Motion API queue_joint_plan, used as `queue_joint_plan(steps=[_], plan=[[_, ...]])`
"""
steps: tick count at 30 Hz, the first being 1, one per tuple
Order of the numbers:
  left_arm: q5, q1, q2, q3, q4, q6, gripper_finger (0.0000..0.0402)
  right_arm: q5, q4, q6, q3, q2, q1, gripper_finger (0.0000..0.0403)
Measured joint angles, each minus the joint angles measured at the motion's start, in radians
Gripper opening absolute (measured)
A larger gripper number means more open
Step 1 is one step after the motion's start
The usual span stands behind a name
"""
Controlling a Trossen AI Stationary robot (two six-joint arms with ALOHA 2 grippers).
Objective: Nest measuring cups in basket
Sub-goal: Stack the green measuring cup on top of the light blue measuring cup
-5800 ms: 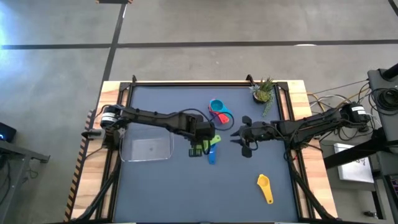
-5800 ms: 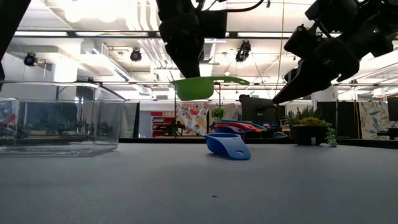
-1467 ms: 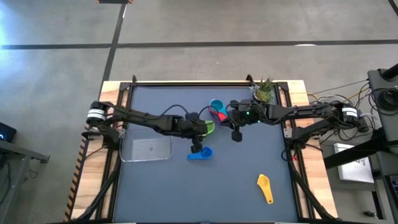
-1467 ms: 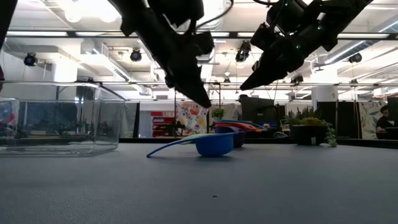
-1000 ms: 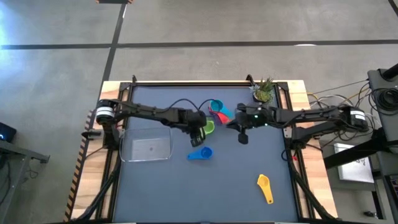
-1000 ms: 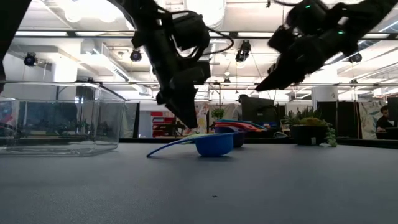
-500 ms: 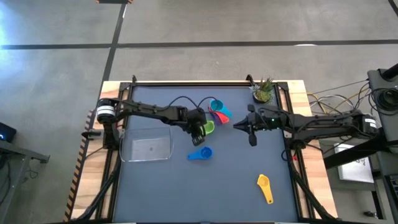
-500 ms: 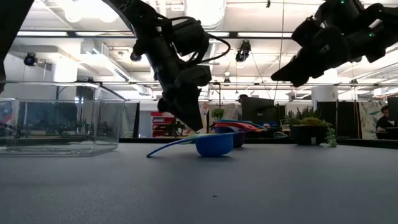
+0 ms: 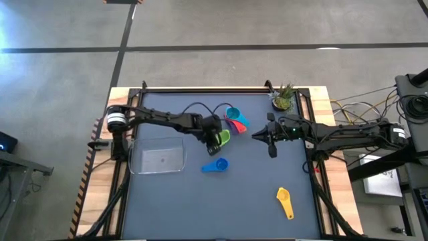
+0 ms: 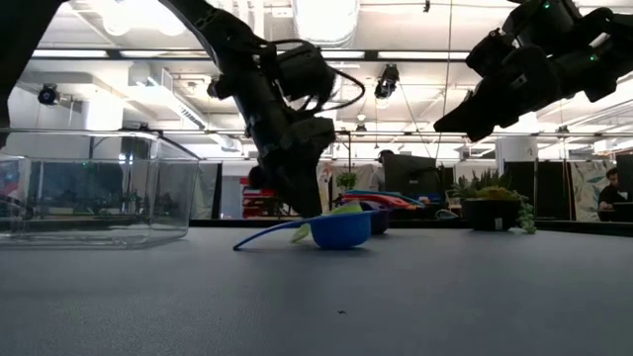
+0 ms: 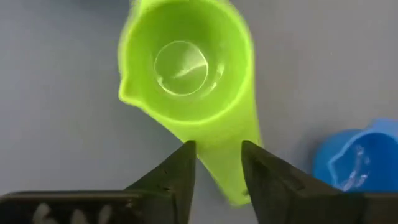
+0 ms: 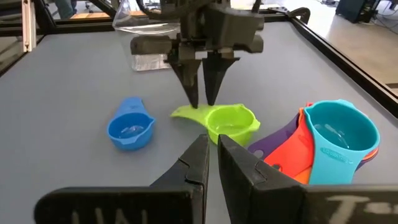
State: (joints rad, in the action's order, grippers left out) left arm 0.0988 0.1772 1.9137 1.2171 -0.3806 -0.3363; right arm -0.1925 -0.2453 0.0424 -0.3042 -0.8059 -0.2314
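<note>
The green cup (image 11: 186,74) is sitting upright on the table (image 9: 167,201), beside the teal, red and purple cups (image 12: 336,137). The left gripper (image 11: 214,165) is straddling its handle, fingers slightly apart. The blue cup (image 9: 215,165) is lying nearby; the basket (image 9: 158,159) is standing farther left. The right gripper (image 12: 213,149) is hovering with fingers together.
</note>
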Motion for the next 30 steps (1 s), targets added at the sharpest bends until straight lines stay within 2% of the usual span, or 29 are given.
queue_joint_plan(steps=[9,13,16,19,21,23,27,30], plan=[[0.042,-0.005,0.049,0.001,0.008,-0.044,0.0225,0.0,0.0,0.002,0.0,0.0,0.0,0.0022],[0.067,-0.004,0.05,0.0,0.038,-0.04,0.0247,0.0,0.0,0.002,0.0,-0.001,0.0,0.0022],[0.067,-0.003,0.05,0.0,0.041,-0.04,0.0246,0.0,-0.001,0.0,0.0,-0.001,0.0,0.0022],[0.067,-0.004,0.05,0.0,0.041,-0.031,0.0225,0.001,0.0,0.001,0.0,-0.001,0.0,0.0022],[0.067,-0.004,0.05,0.001,0.041,-0.019,0.0195,0.001,0.0,0.001,0.0,-0.001,0.0,0.0022],[0.067,-0.004,0.05,0.006,0.041,-0.015,0.0146,0.001,0.0,0.001,0.0,-0.001,0.0,0.0022],[0.068,-0.004,0.05,0.022,0.04,-0.015,0.0024,0.001,0.001,-0.002,0.0,-0.001,0.0,0.0022],[0.068,-0.003,0.05,0.062,0.002,0.005,0.0012,0.001,0.002,-0.026,0.0,-0.001,0.0,0.0022]])
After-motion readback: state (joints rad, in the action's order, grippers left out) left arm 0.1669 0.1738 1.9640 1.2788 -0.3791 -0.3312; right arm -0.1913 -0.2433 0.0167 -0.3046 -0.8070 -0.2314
